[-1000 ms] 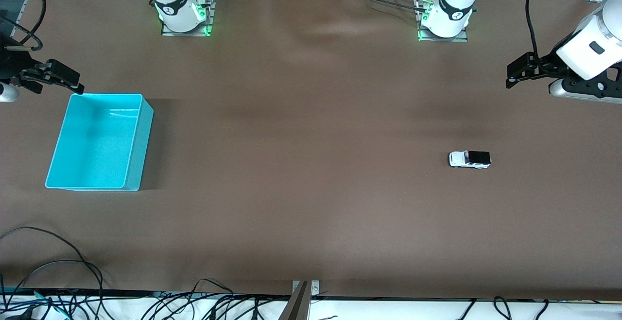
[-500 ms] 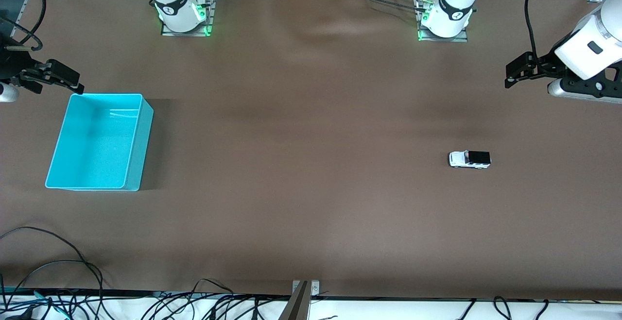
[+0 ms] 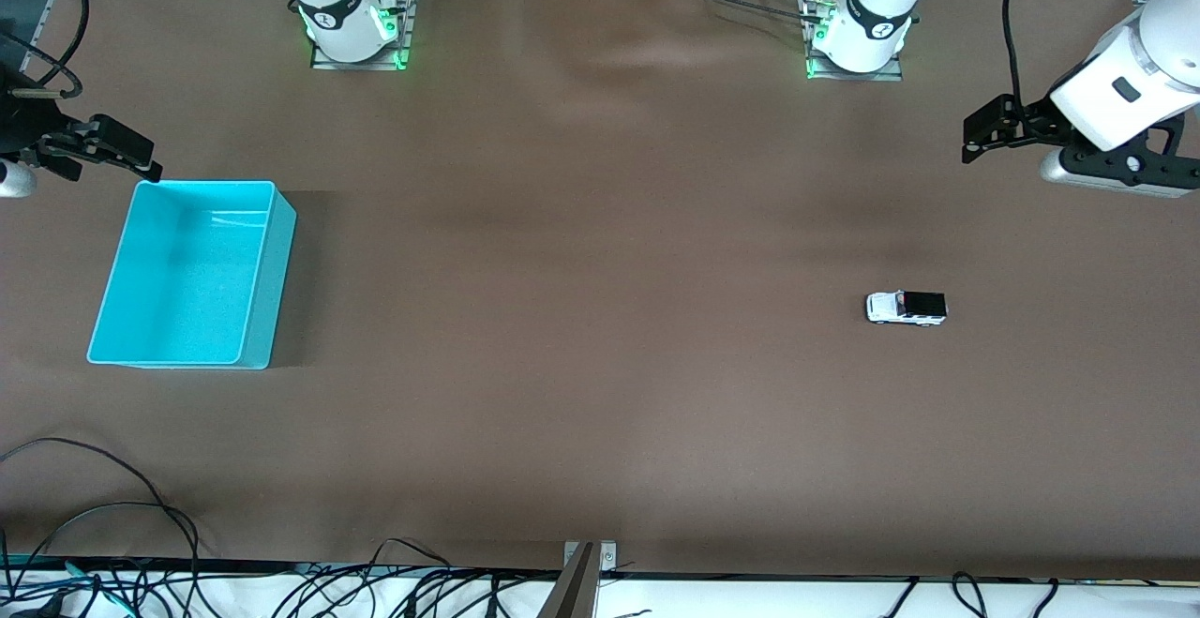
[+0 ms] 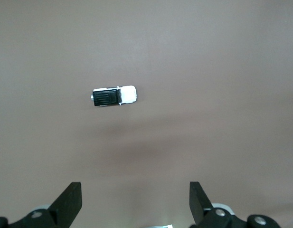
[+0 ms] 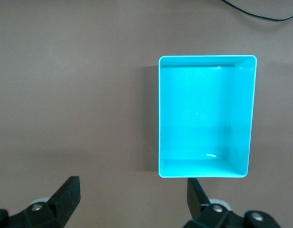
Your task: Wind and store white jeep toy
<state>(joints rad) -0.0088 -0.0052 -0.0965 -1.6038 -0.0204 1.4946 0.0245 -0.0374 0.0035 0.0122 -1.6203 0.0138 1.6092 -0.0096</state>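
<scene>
We hold our right gripper (image 3: pixel 141 163) wide open and empty above the table by the cyan bin (image 3: pixel 192 273). The white jeep toy (image 3: pixel 906 307) sits toward the left arm's end, our left gripper (image 3: pixel 975 135) agape, empty, above bare table.

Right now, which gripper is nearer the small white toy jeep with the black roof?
Left. The left gripper hangs open over the table at the jeep's end; the right gripper waits open by the cyan bin.
</scene>
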